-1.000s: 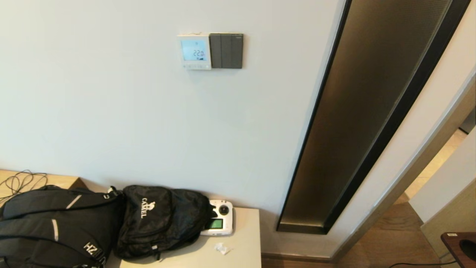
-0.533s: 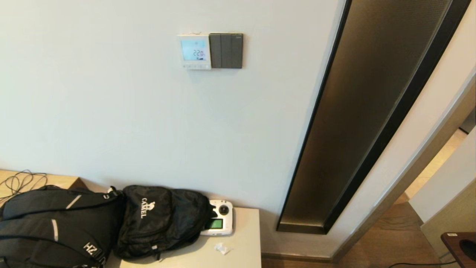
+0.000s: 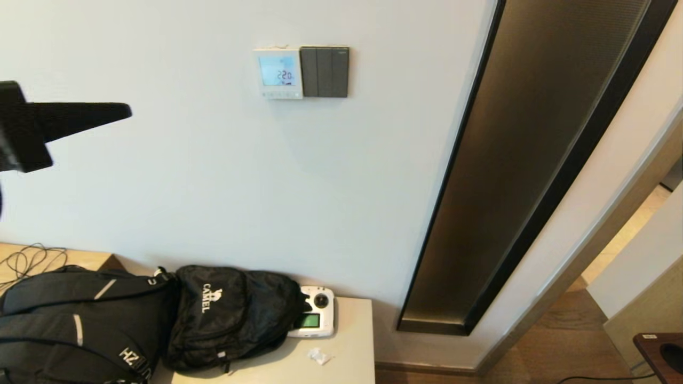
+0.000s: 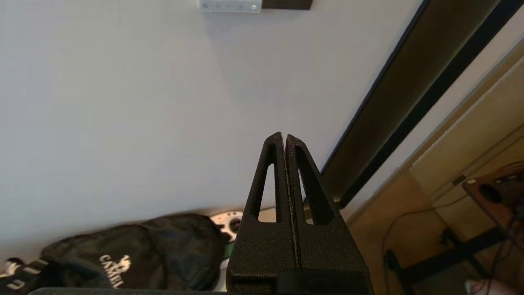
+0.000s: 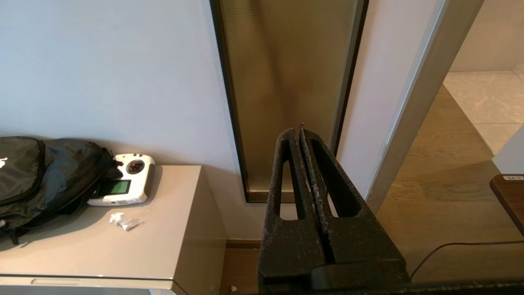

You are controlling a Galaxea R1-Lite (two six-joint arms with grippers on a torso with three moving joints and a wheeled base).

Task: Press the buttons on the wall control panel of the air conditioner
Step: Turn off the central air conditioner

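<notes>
Control panel [image 3: 278,73] for the air conditioner sits high on the wall, its lit screen reading 22.0 and a row of small buttons [image 3: 282,95] along its lower edge, touching the dark switch plate [image 3: 324,72] on its far side from the left gripper [image 3: 125,111]. From that gripper the panel lies well apart, toward the robot's right and somewhat higher. The gripper's long axis points sideways along the wall toward the panel's side of the scene, not yet square at the wall. In the left wrist view the button row [image 4: 229,5] shows far ahead of the fingertips [image 4: 279,137], at the edge of sight.

The left gripper's two fingers are pressed flat together, holding nothing and touching nothing; closed like this they make a single narrow tip, which looks suited to poking one small button. It is judged the nearer arm. The right gripper [image 5: 300,130] is held level, well back from the cabinet [image 5: 172,229], facing the glass strip [image 5: 286,82], fingers likewise pressed together and empty.

The coming move likely calls for the tip to rise, travel rightward, and turn toward the wall.
</notes>
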